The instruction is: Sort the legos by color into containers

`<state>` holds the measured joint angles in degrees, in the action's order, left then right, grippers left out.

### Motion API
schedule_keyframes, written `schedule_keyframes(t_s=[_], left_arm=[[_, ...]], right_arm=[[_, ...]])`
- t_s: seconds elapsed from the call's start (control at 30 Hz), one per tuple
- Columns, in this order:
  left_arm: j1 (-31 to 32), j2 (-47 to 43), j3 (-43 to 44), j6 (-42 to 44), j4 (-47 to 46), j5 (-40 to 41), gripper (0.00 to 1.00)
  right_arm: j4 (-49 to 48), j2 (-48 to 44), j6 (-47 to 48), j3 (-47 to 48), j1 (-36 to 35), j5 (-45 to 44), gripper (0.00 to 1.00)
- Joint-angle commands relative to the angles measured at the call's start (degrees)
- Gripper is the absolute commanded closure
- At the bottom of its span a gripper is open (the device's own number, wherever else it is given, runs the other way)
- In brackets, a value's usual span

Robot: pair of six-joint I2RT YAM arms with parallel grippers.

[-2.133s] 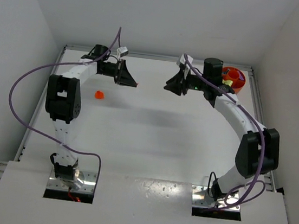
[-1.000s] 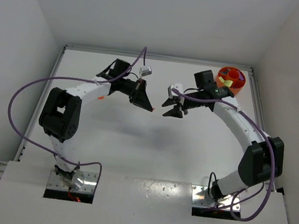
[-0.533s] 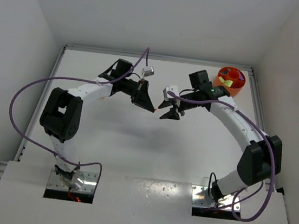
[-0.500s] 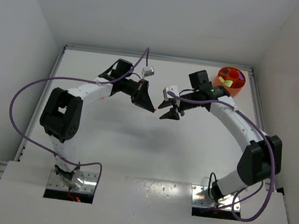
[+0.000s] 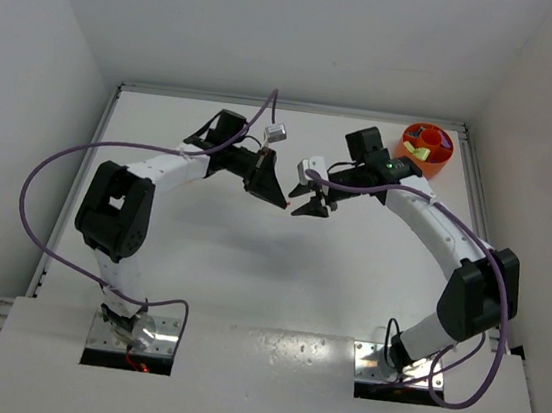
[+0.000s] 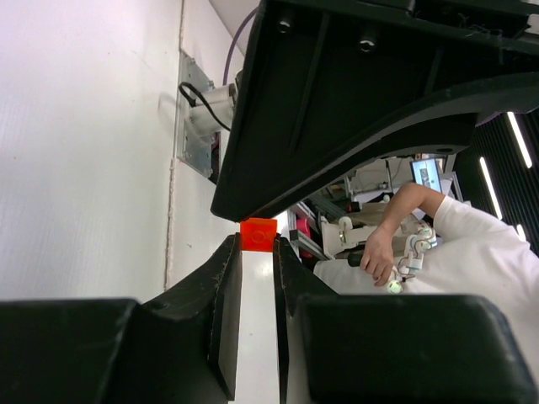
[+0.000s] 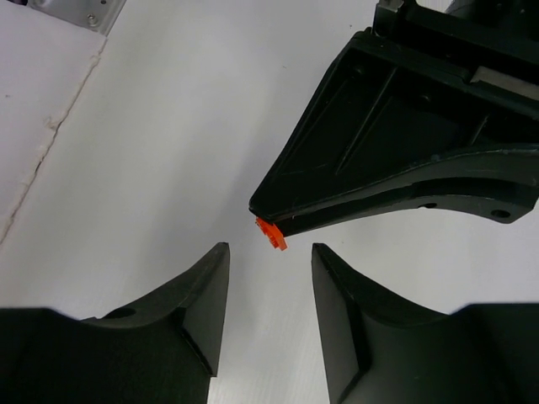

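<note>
**Orange-red lego pinched at mid-table, facing open fingers**

On the left, the left arm is stretched inward over the white table point(image 5: 246, 284). The left gripper point(image 5: 281, 202) is closed narrowly, and an orange-red lego point(image 6: 258, 235) is pinched at the very tips of its fingers. In the left wrist view only the brick's outer end is seen past the two fingertips.

Just to the right, the right gripper point(image 5: 302, 204) is pointed back at the left one, tip to tip and very near. Its fingers are only partly open, and nothing is held between them. In the right wrist view the lego point(image 7: 271, 234) is seen just ahead of the gap between those fingers, untouched by either.

At the far right corner stands the orange bowl point(image 5: 408, 140), well apart from both grippers. Small pieces lie in its compartments, a yellow-green one among them.
</note>
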<state>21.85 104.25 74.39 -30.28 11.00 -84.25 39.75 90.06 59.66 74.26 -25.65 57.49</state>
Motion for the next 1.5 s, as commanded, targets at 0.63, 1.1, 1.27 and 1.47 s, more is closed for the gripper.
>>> schedule_keyframes(t_s=[0.63, 1.1, 1.27, 1.47], left_arm=[[0.65, 2.54, 1.02, 0.14, -2.13, -8.39, 0.93], [0.65, 0.87, 1.02, 0.14, -2.13, -8.39, 0.93], [0.65, 0.34, 1.54, 0.75, -1.61, -8.39, 0.83], [0.13, -0.27, 1.55, 1.28, -1.07, -8.39, 0.52]], right_arm=[[-1.43, -0.94, 0.28, 2.03, -2.56, 3.06, 0.72], [-1.95, -0.41, 0.28, 0.89, -3.09, 0.78, 0.87], [-1.95, 0.11, 0.28, 0.36, -3.09, -0.97, 1.00], [-4.23, -0.41, -0.95, -0.17, -3.62, -1.51, 1.00]])
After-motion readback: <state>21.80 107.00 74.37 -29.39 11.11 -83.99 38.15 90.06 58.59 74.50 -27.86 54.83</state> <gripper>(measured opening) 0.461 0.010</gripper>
